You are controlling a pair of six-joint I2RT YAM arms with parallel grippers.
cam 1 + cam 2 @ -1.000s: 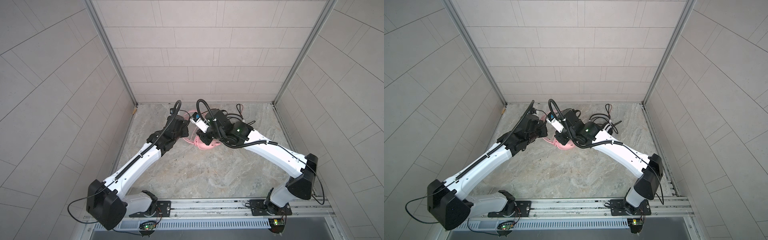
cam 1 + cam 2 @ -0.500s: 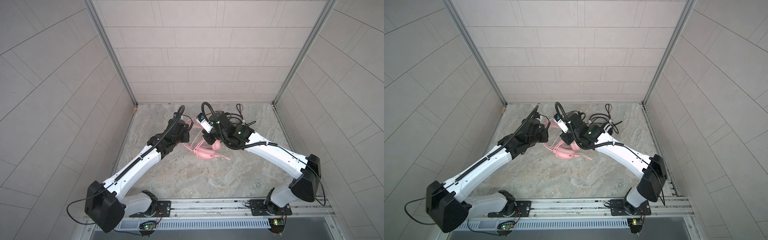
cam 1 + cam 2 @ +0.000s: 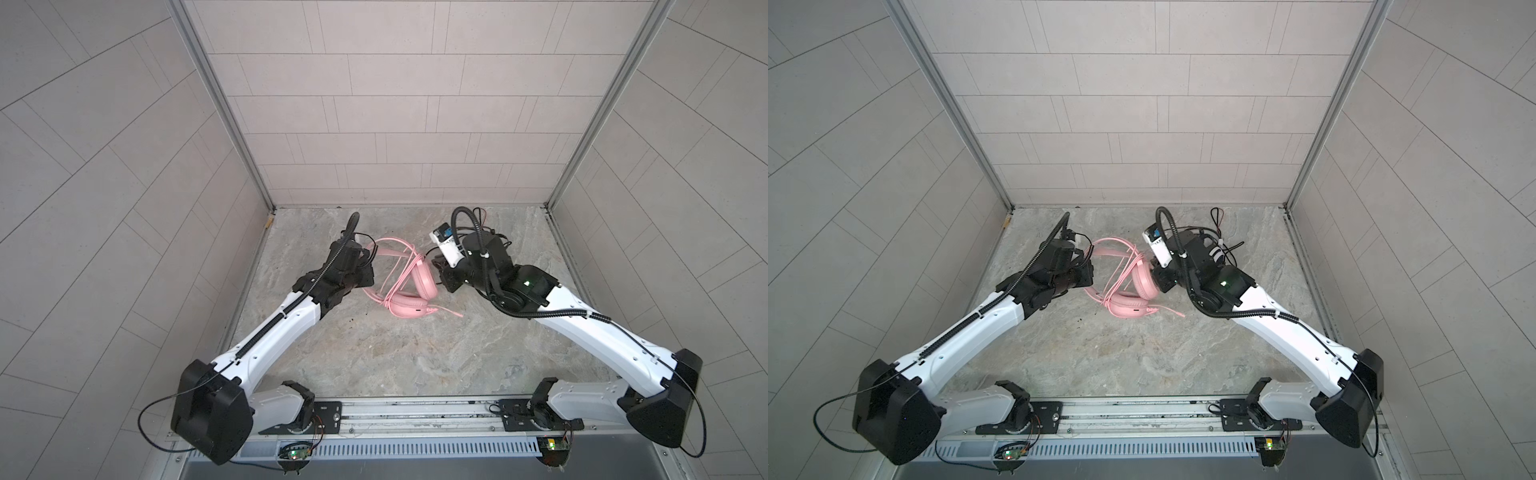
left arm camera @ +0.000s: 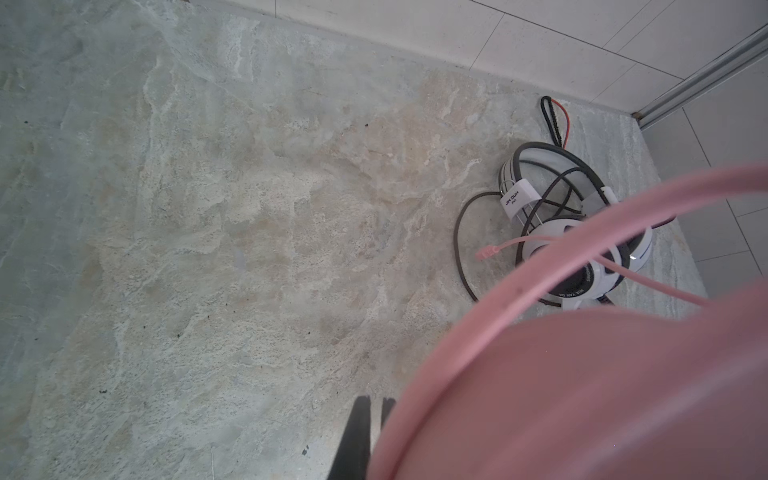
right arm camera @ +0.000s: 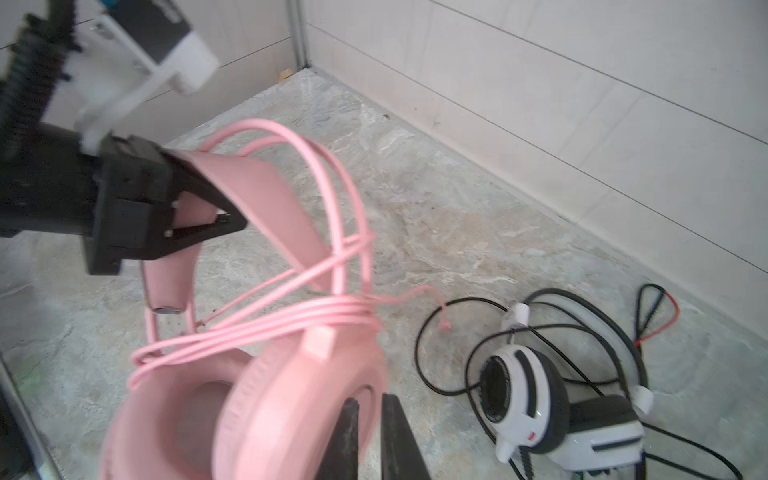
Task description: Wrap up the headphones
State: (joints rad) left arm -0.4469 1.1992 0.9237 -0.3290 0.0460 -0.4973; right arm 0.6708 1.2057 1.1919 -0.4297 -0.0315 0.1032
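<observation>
The pink headphones (image 3: 411,309) are over mid-counter (image 3: 374,361). At their 10 o'clock the left end effector (image 5: 216,203) is clamped on the headband. At 3 o'clock the right end effector (image 5: 370,401), nearly closed, is just beside an ear cup; whether it grips is unclear. The white-and-black headset (image 5: 523,399) lies at 1 o'clock.

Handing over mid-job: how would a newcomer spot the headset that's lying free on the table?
Look toward the far right corner of the table, just behind the right arm. The white-and-black headset lies there on the marble. Its colours and free state mark it out: the pink headset is clamped by its band in the left gripper.
</observation>
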